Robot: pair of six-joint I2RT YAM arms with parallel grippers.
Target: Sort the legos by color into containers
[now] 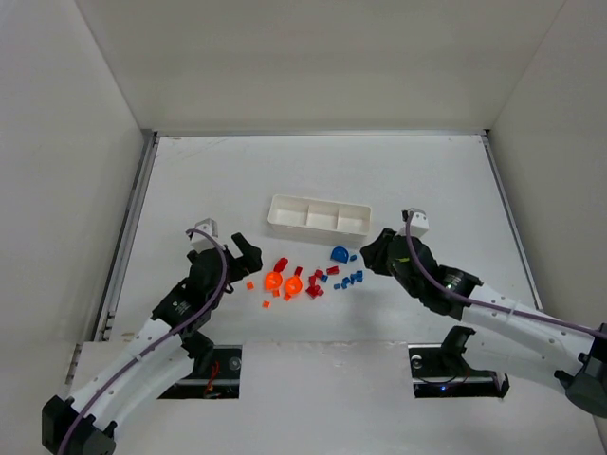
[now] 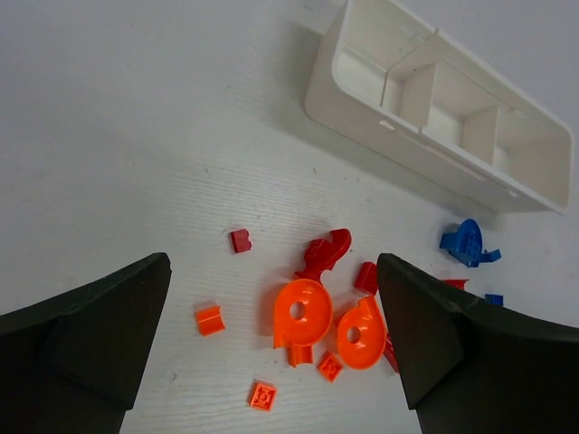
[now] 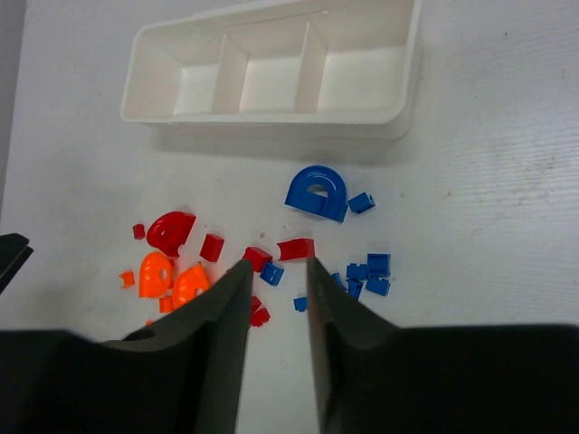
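Note:
The legos lie in a loose heap on the table in front of the white three-compartment tray (image 1: pixel 318 227), whose compartments look empty. Two rounded orange pieces (image 1: pixel 283 282) sit at the left, with small orange bricks (image 1: pixel 265 304) near them. A rounded red piece (image 1: pixel 281 264) and small red bricks (image 1: pixel 316 287) lie in the middle. A rounded blue piece (image 1: pixel 339 253) and small blue bricks (image 1: pixel 353 279) lie at the right. My left gripper (image 1: pixel 243 256) is wide open above the orange pieces (image 2: pixel 301 312). My right gripper (image 1: pixel 373 250) is narrowly open and empty, hovering to the right of the blue bricks (image 3: pixel 271 272).
White walls enclose the table on three sides. A metal rail (image 1: pixel 128 237) runs along the left edge. The tray (image 3: pixel 271 122) stands just behind the heap, its long side facing the arms.

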